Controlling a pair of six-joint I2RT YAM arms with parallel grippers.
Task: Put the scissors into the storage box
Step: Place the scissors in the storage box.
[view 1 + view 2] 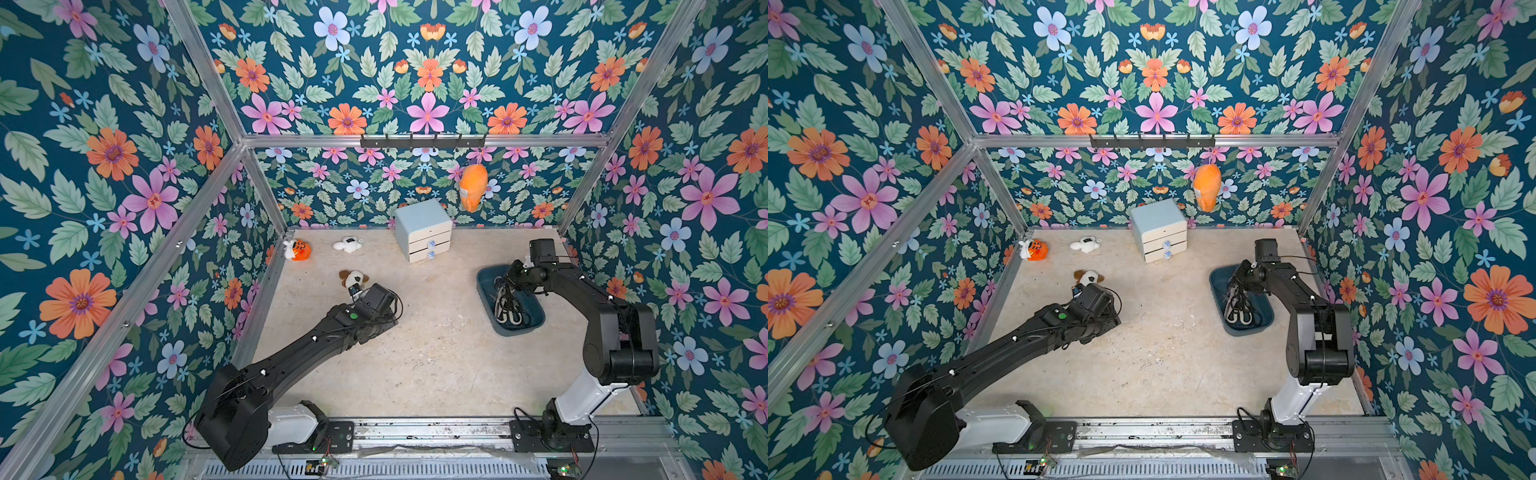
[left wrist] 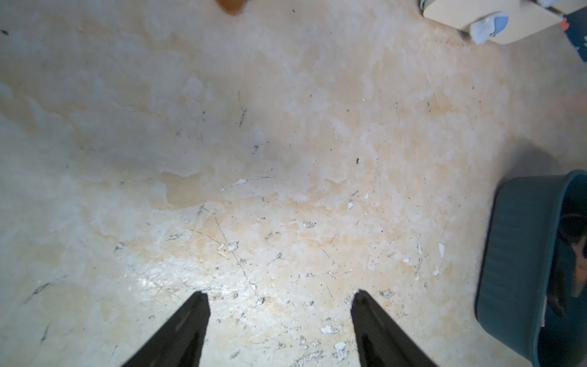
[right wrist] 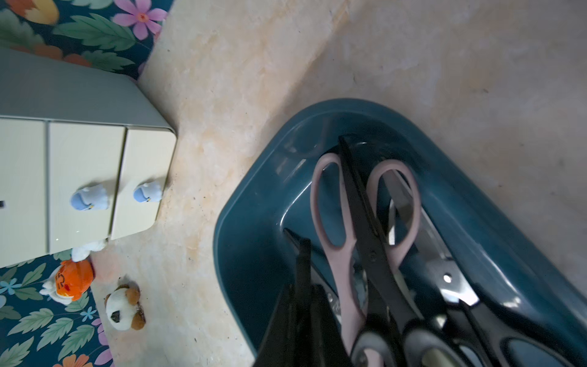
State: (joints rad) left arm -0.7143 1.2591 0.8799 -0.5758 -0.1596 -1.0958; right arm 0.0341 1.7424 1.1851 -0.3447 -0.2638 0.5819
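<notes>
The dark teal storage box [image 1: 484, 291] [image 1: 1217, 291] stands on the right side of the table and holds several scissors [image 1: 509, 309] [image 1: 1239, 311]. The right wrist view shows a pink-handled pair [image 3: 336, 260] and black-handled pairs [image 3: 368, 228] lying lengthwise inside the box [image 3: 247, 241]. My right gripper [image 3: 304, 287] [image 1: 505, 284] reaches down into the box, shut on a thin black scissor blade that sticks out past its fingertips. My left gripper [image 2: 279, 295] hangs open over bare table with nothing between its fingers. The box [image 2: 521, 254] lies off to its side.
A pale blue cabinet with white drawers [image 1: 424, 228] stands at the back. A brown-and-white dog plush [image 1: 353, 277] lies just beyond the left wrist, with an orange plush [image 1: 300, 250] and a white plush [image 1: 348, 245] farther back. Another orange plush [image 1: 473, 187] hangs from the hook rail.
</notes>
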